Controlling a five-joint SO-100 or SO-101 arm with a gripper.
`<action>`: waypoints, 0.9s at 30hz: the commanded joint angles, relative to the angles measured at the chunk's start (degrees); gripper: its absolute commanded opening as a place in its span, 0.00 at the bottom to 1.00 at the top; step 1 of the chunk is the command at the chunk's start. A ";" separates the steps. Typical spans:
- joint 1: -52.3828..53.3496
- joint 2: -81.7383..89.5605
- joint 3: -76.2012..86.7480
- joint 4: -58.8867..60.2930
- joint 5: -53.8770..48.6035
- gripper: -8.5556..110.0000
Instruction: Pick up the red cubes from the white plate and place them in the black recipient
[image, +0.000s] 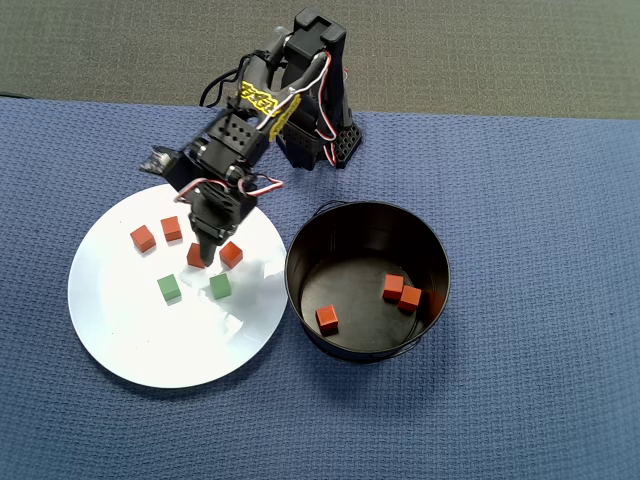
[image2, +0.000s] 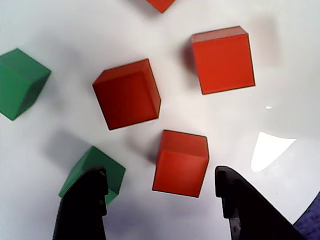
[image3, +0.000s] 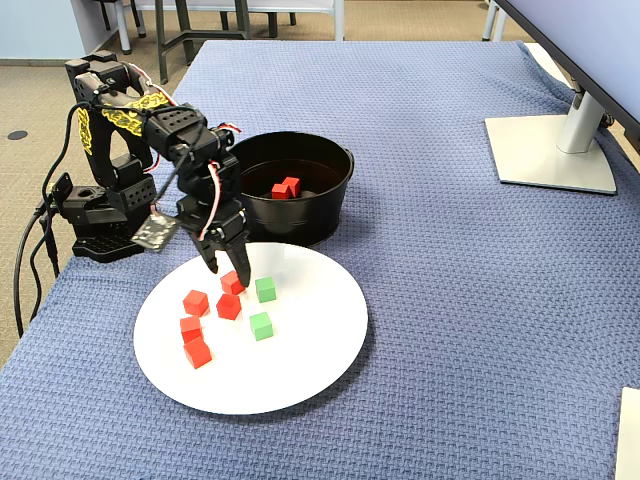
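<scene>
White plate (image: 130, 340), black pot (image: 300, 262) on blue cloth (image: 540, 300)

Five small red cubes (image: 143, 238) lie flat on the glossy white plate (image: 130, 340), loosely grouped in its upper half in the overhead view, each apart from the others. Three more rest on the flat bottom of the black recipient (image: 300, 262), a round, tall-walled pot standing upright just beside the plate's rim; two of them touch, while the third (image: 327, 319) lies apart.
</scene>
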 joint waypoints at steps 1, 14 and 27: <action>-2.37 3.08 0.18 -1.67 0.09 0.23; -3.78 1.67 3.25 -4.66 -1.23 0.18; -1.85 -3.43 0.88 -5.71 -2.55 0.18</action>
